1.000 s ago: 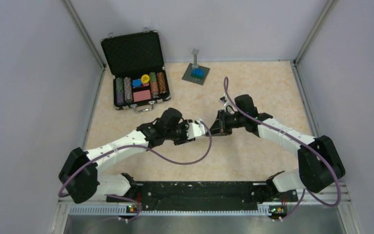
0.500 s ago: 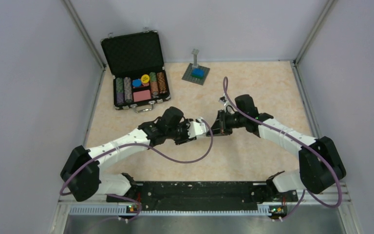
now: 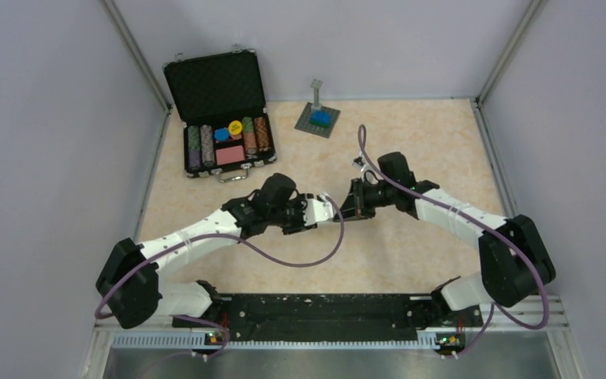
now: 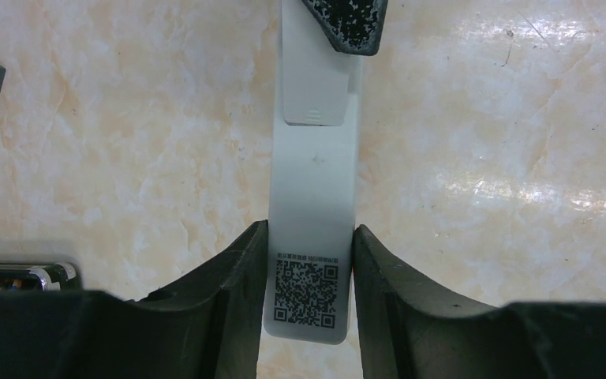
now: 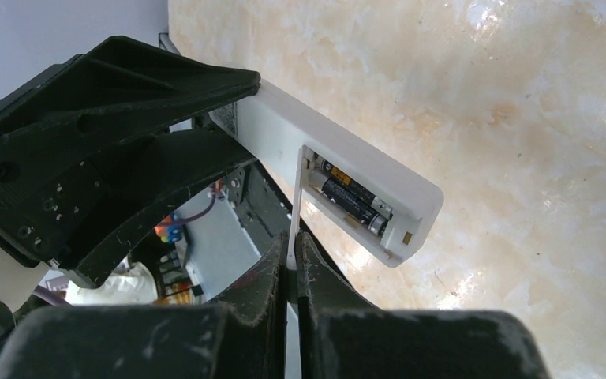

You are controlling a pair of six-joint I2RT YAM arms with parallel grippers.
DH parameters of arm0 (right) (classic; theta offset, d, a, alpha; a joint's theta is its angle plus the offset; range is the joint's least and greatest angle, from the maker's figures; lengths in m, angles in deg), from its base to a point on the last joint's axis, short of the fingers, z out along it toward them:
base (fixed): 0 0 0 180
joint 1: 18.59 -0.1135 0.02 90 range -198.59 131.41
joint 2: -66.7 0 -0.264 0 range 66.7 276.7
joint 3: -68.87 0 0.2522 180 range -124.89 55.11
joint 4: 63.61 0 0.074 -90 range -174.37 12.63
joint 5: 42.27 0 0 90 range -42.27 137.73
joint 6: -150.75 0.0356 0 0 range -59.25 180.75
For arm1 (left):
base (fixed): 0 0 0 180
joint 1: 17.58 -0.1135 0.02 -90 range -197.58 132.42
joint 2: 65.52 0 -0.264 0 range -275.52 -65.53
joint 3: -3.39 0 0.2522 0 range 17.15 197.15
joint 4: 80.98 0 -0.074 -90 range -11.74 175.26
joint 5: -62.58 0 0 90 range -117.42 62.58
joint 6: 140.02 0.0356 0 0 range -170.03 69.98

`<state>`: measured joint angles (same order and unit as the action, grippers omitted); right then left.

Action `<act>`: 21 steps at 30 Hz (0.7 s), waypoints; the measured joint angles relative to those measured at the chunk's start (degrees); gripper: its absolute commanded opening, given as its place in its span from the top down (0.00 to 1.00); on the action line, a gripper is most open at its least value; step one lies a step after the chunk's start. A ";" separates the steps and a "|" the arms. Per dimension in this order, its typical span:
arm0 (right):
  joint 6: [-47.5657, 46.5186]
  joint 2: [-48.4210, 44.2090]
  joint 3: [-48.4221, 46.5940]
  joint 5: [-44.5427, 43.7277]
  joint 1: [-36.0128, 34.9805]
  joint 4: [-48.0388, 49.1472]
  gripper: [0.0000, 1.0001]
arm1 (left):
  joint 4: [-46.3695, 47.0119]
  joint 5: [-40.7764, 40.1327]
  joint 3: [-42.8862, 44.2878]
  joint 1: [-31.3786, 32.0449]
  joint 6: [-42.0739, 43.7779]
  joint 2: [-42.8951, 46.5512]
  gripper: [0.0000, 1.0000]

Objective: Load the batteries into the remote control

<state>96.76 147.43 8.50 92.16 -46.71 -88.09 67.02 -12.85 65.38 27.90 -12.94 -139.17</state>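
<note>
Near the middle of the counter (image 3: 410, 150) the two arms meet nose to nose. The left arm's fingers (image 4: 237, 276) pinch the remote control (image 4: 314, 189) by its long edges at the end with the square printed code. Its plain back faces the left wrist camera and the rest of the bar pokes out towards the right arm.

The right arm's fingers (image 5: 260, 300) are pressed together on the thin white cover plate (image 4: 316, 83), nipping it by one edge. In the right wrist view the plate stands tilted away from the remote's back, so the compartment at the far end gapes open. The batteries (image 5: 353, 199) lie inside it side by side, dark with lighter tips, running lengthwise along the bar. One edge of the plate sits right at the compartment's rim; whether it is hooked in there I cannot tell.

Beyond the arms, an open black case of poker chips (image 3: 221, 118) sits in the far left corner of the counter, lid propped up. A small grey baseplate with a blue block (image 3: 318, 120) lies near the middle of the far edge. A purple cable (image 3: 300, 260) droops from the left arm
</note>
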 measured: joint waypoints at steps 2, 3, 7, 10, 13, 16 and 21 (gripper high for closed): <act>0.00 0.68 -0.44 0.17 0.00 -0.39 0.99 | 0.00 0.00 -0.17 0.00 0.39 0.33 1.00; 0.02 1.03 -0.50 0.26 0.00 -0.48 0.96 | 0.02 0.02 -0.26 0.00 0.44 0.46 1.00; 0.33 1.97 -0.76 0.50 0.00 -1.36 0.89 | 0.04 0.44 -0.74 0.00 0.50 0.79 1.00; 0.66 2.27 -0.76 0.83 0.00 -2.16 0.88 | 0.90 0.63 -0.81 0.00 0.52 0.87 1.00; 1.07 2.75 -0.76 1.16 0.00 -2.23 0.89 | 1.62 0.81 -0.90 0.00 0.57 1.05 1.00; 1.57 3.61 -0.68 1.79 0.00 -1.90 0.88 | 1.60 0.85 -1.18 0.00 0.57 1.07 1.00; 2.56 4.31 0.02 2.34 0.00 -0.50 0.83 | 1.84 1.05 -2.01 0.00 0.55 1.07 1.00</act>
<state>99.32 151.73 8.52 94.50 -46.71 -88.59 68.86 -11.80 63.37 27.90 -12.40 -138.10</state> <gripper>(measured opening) 0.140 0.448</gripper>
